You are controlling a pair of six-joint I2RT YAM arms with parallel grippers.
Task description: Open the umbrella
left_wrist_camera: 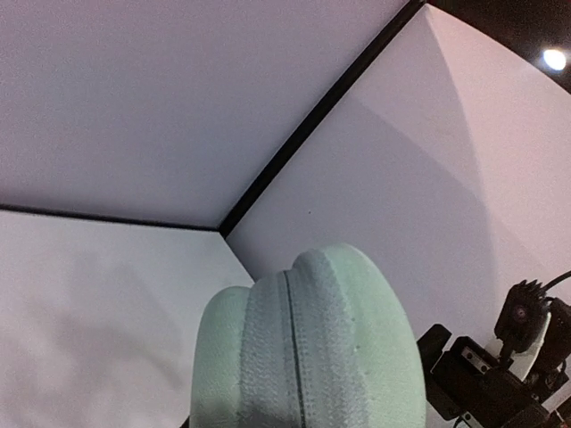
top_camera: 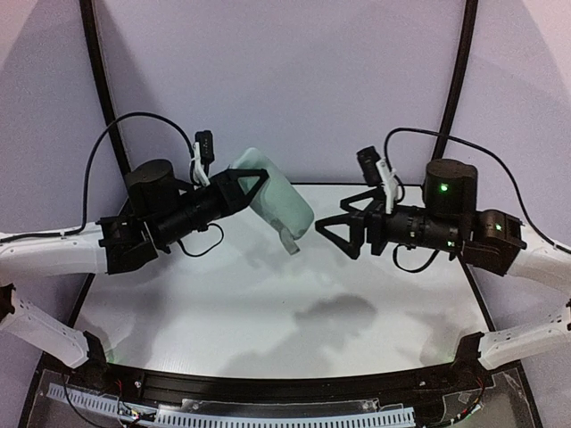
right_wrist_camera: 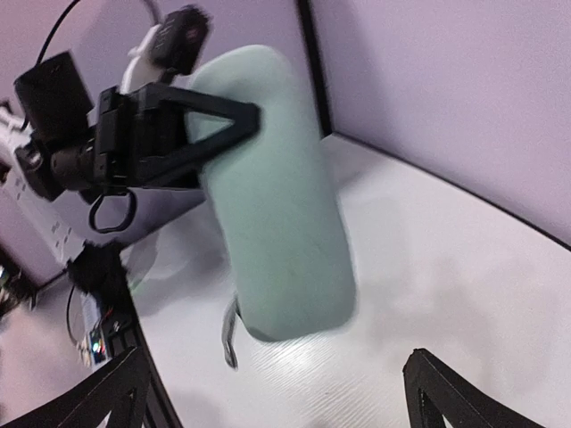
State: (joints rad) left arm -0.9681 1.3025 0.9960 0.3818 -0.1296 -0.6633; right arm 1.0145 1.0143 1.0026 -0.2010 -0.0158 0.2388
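Observation:
A pale mint-green rounded-oblong zip case [top_camera: 275, 203] hangs tilted in the air over the back of the white table [top_camera: 268, 312]. My left gripper [top_camera: 252, 185] is shut on its upper end. The case's zip seam shows at the lower middle of the left wrist view [left_wrist_camera: 308, 348], where my fingers are hidden. The right wrist view shows the case [right_wrist_camera: 277, 196] with a zip pull [right_wrist_camera: 229, 339] dangling from its lower end. My right gripper [top_camera: 332, 234] is open and empty, a short way right of the case and pointing at it. No umbrella fabric, shaft or handle is in view.
Purple walls with black corner frames [top_camera: 98, 80] close in the back and sides. A black rail and cable tray [top_camera: 268, 406] run along the near edge. The right arm's wrist [left_wrist_camera: 500, 374] shows at the lower right of the left wrist view.

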